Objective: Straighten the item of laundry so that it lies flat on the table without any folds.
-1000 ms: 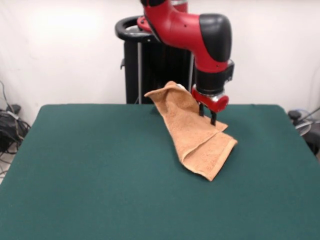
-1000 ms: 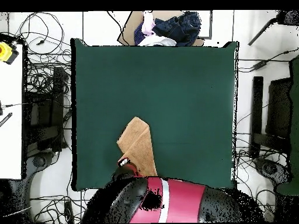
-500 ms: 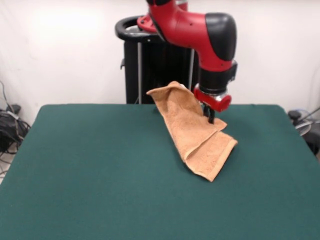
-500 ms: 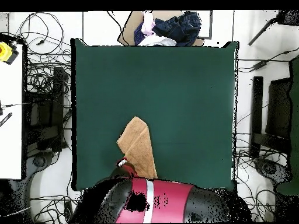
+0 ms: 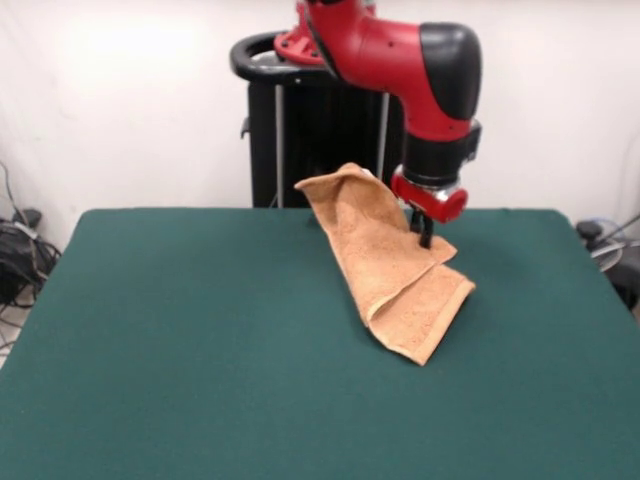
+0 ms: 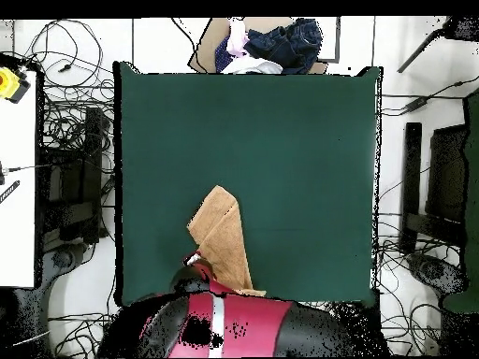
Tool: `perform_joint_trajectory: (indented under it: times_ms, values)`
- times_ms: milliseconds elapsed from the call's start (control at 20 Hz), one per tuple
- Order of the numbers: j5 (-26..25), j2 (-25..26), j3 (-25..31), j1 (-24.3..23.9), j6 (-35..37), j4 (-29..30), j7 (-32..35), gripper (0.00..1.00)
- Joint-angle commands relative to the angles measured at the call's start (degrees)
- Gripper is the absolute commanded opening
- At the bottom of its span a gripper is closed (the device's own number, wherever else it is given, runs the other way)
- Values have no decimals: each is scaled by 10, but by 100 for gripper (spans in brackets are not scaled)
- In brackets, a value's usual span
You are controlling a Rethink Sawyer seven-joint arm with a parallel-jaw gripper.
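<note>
- Towel (image 5: pixel 392 268) folded lengthwise, draped in a slant: lower end resting on the green counter (image 5: pixel 200 350), upper corner raised near the counter's far edge.
- Double layer visible at the lower end; fold line running along the strip.
- Claw (image 5: pixel 424 232) down at the towel's right edge, tips dark and close together against the cloth; gripping or merely touching: cannot tell.
- From overhead, towel (image 6: pixel 223 238) near the counter's (image 6: pixel 281 140) robot-side edge, left of centre, the arm covering its near end.

Front view facing arm, overhead (straight down), shared table (image 5: pixel 200 330)
</note>
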Motion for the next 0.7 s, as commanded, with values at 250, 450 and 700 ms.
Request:
perform_joint_trajectory:
  times_ms: [250, 450, 700]
  values:
    - [83, -54, 24, 23, 96, -56, 132, 0]
    - [82, -64, 9, 14, 126, -66, 114, 0]
    - [76, -80, -10, 8, 163, -74, 98, 0]
